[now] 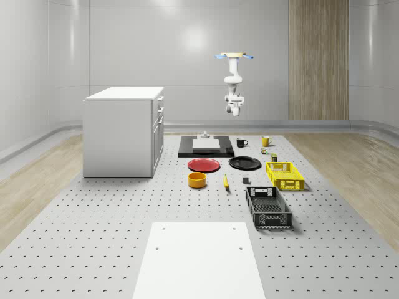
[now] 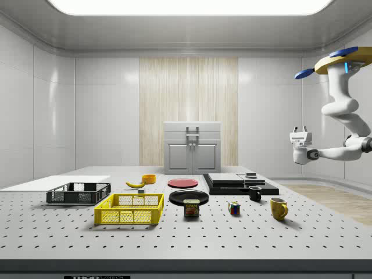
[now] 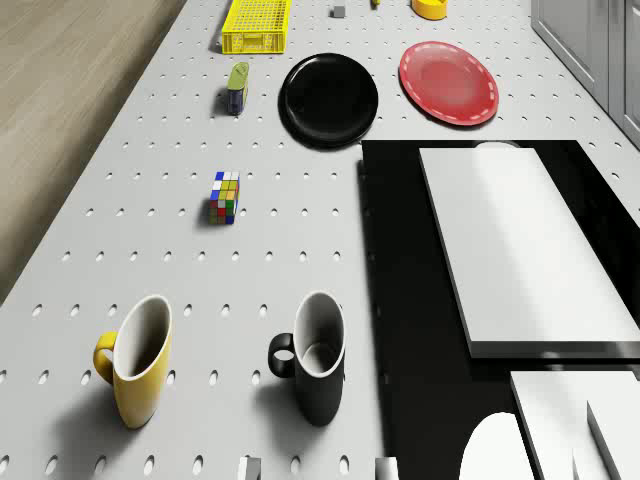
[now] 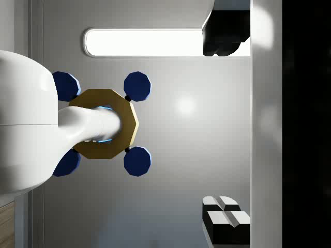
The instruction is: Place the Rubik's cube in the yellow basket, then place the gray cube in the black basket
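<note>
The Rubik's cube [image 3: 225, 197] [image 2: 234, 208] [image 1: 264, 150] stands on the table between the two mugs and a tin. The yellow basket [image 1: 285, 175] [image 2: 129, 209] [image 3: 256, 25] lies further along the table. The black basket [image 1: 269, 207] [image 2: 78, 193] is beyond it, and the small gray cube [image 1: 246, 181] [image 3: 338, 12] sits beside the yellow basket. The drone [image 1: 234, 56] [image 2: 343, 61] [image 4: 103, 124] hovers high over the table's far end. My gripper [image 2: 299, 130] [image 1: 235, 99] [image 4: 225, 129] hangs well above the mugs, pointing up at the ceiling, open and holding nothing.
A yellow mug [image 3: 135, 365] and a black mug [image 3: 315, 355] stand near a black slab [image 3: 400, 300] bearing a white block [image 3: 520, 240]. A tin [image 3: 237, 87], black plate [image 3: 328, 97], red plate [image 3: 449, 82], orange bowl [image 1: 197, 180] and banana [image 1: 225, 182] lie mid-table. A white cabinet [image 1: 124, 131] stands at the whole-scene view's left.
</note>
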